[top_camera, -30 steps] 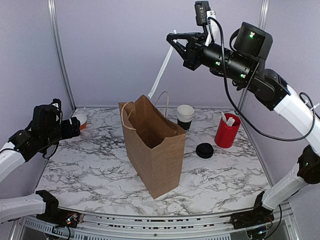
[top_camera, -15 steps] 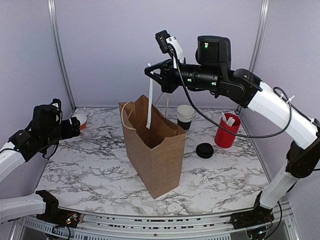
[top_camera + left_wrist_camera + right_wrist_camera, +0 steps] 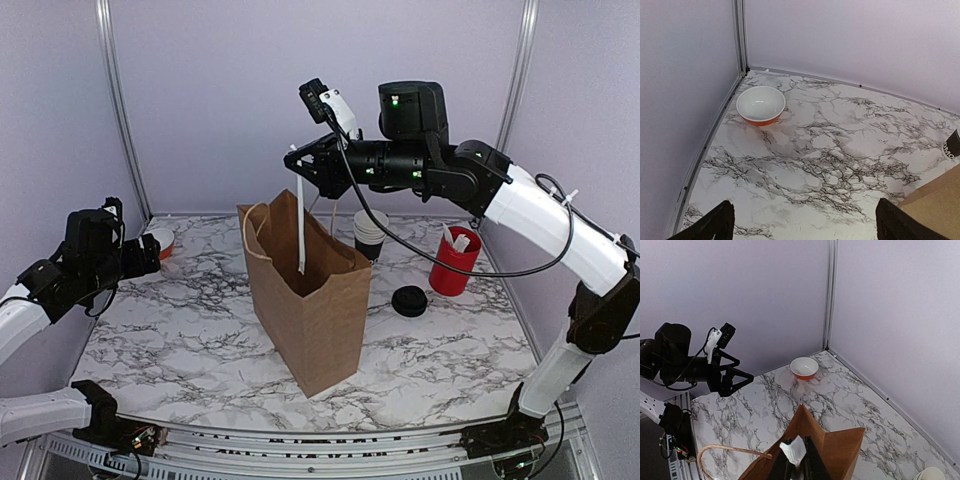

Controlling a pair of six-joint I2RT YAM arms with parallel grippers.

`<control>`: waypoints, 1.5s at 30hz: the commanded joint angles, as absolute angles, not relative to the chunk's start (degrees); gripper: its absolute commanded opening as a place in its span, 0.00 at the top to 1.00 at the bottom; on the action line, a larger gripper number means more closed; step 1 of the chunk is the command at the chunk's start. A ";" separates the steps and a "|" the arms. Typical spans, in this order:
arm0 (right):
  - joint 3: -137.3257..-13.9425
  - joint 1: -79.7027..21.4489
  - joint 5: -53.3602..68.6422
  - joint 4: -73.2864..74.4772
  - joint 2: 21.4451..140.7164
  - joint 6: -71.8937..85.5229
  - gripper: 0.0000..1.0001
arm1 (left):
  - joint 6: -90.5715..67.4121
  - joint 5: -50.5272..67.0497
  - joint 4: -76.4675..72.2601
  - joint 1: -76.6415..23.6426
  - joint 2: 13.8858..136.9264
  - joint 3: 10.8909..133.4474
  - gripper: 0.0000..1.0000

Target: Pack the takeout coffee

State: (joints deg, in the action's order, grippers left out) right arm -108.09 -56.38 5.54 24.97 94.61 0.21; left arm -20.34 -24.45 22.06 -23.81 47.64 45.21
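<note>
Pinching a white straw [image 3: 300, 225] whose tip dips into the paper bag [image 3: 320, 310], the right gripper [image 3: 298, 165] must yet release it; the left gripper [image 3: 805, 229] gapes idle.

Bright, even, diffuse light fills all three views, seemingly from overhead, and the marble table [image 3: 200, 350] shows no hard glare. Below the right claw [image 3: 297, 162], the brown bag [image 3: 315, 300] casts only a faint, soft-edged shadow at its foot. In the right wrist view, the white strip [image 3: 794, 450] between that claw's fingers [image 3: 812, 467] looks soft and out of focus, while the lavender walls [image 3: 740, 290] beyond stay sharp. The left claw's [image 3: 802, 215] fingertips [image 3: 712, 227] appear as dark, blurred silhouettes.
</note>
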 commanded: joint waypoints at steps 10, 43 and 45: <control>-110.65 -56.87 5.65 25.31 94.31 0.70 0.83 | -20.46 -24.17 20.13 -23.33 47.59 44.67 0.01; -99.73 -56.87 -6.67 18.72 84.34 0.17 0.00 | -20.43 -23.66 20.02 -23.08 47.81 44.74 0.01; -97.81 -56.82 -8.95 18.07 82.53 0.01 0.00 | -20.48 -23.73 19.95 -22.95 47.77 44.80 0.01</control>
